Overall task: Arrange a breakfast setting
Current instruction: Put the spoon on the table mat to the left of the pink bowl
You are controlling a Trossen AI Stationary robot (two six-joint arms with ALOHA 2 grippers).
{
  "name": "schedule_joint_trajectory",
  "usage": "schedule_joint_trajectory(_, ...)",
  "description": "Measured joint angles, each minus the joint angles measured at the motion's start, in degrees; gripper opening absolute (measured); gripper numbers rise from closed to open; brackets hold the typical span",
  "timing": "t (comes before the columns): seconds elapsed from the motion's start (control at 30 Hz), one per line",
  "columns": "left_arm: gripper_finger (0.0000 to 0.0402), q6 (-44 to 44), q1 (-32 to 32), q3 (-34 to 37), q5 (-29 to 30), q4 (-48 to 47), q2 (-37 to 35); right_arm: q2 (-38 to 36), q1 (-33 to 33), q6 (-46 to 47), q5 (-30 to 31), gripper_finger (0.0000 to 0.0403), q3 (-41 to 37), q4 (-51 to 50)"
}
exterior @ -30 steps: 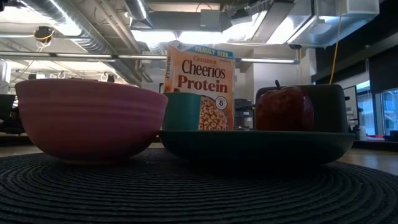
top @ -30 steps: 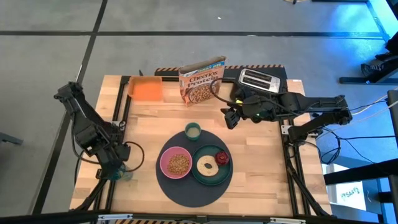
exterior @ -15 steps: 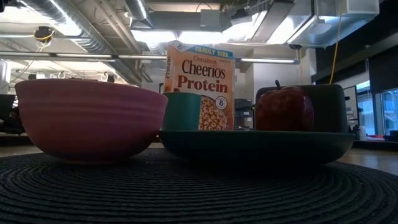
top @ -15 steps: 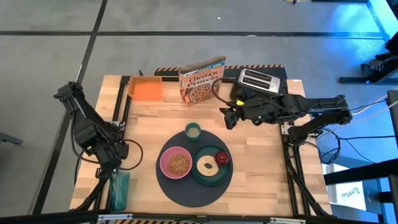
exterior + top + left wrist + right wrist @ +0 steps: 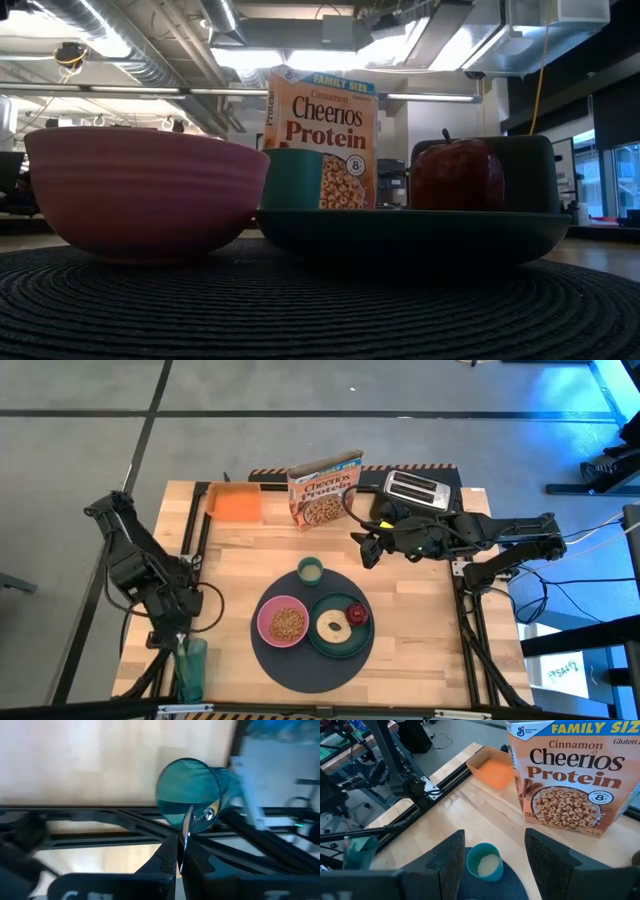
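Observation:
A round dark grey mat lies near the table's front. On it are a pink bowl of cereal, a dark green plate and a small pale-green cup. A bagel-like ring and a red food piece lie on the plate. My left gripper is at the near left corner, shut on a small spoon that reaches into a teal tumbler. My right gripper is open and empty, above the table beyond the cup. My left gripper pinches the spoon's head between its two fingers. The spoon runs on from the fingertips, and its far end lies in the teal tumbler's mouth.
A Cheerios box, a toaster and an orange container stand along the far edge. The teal tumbler is over the black frame rail at the near left corner. Bare wood lies left and right of the mat.
The teal tumbler showed only as a small patch under my left gripper. It now shows lengthwise, reaching toward the table's near edge. My left gripper has shifted slightly toward the left edge, and my right gripper has hardly moved.

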State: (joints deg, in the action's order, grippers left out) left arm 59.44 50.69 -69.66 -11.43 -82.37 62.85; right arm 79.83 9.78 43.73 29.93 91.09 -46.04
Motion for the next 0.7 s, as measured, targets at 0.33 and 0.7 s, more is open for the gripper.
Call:
schedule_joint_trajectory(0.33,0.0000,11.60,7.90,-0.91,-3.28,11.28,2.99,0.00,0.00,0.05,0.06,0.0198,0.00,0.10)
schedule_joint_trajectory(0.7,0.0000,20.84,12.02,-0.37,5.52,9.75,4.67,-0.02,0.00,-0.07,0.49,0.0198,0.00,0.43)
